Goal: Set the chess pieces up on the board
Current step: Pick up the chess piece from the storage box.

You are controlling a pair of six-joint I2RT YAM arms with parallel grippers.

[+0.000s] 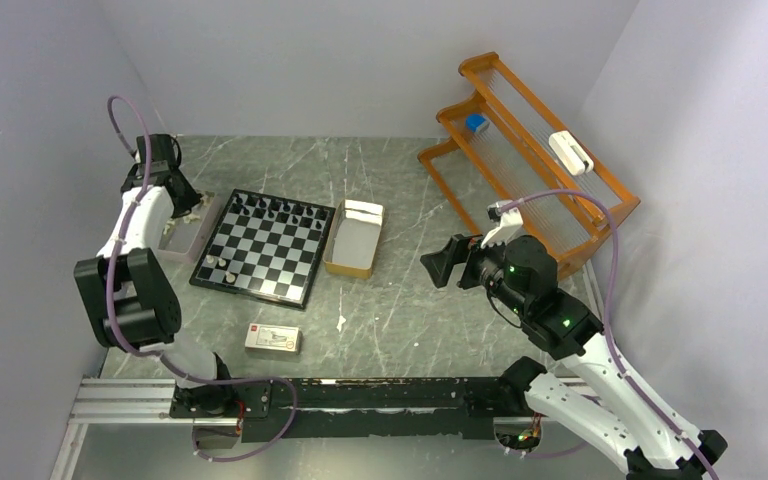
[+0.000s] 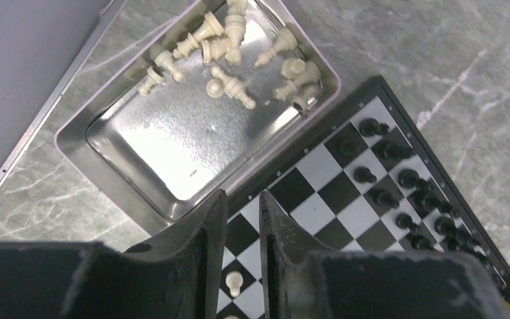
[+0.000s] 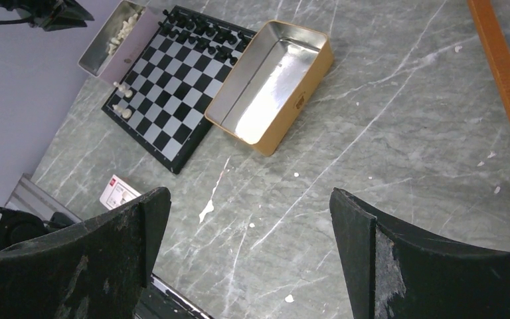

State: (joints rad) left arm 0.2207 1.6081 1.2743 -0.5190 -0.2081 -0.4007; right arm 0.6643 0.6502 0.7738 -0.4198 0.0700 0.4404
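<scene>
Left end effector (image 2: 243, 199) holds its fingers a narrow slit apart, gripping nothing, above the rim of the small black-and-white checkered chessboard (image 2: 319, 166). Just ahead lies a shallow silver metal tin (image 2: 146, 133) of toppled pale chess pieces (image 2: 229, 83). To its right, black chess pieces (image 2: 398, 179) line the board's edge, and behind its tips stands one pale pawn (image 2: 236, 282). Right end effector (image 3: 249, 252) gapes wide and empty over the grey marbled tabletop (image 3: 398, 133)

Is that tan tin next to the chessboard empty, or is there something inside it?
Empty. The right wrist view looks down into the open tan tin and shows only its bare, shiny bottom; nothing lies inside.
</scene>
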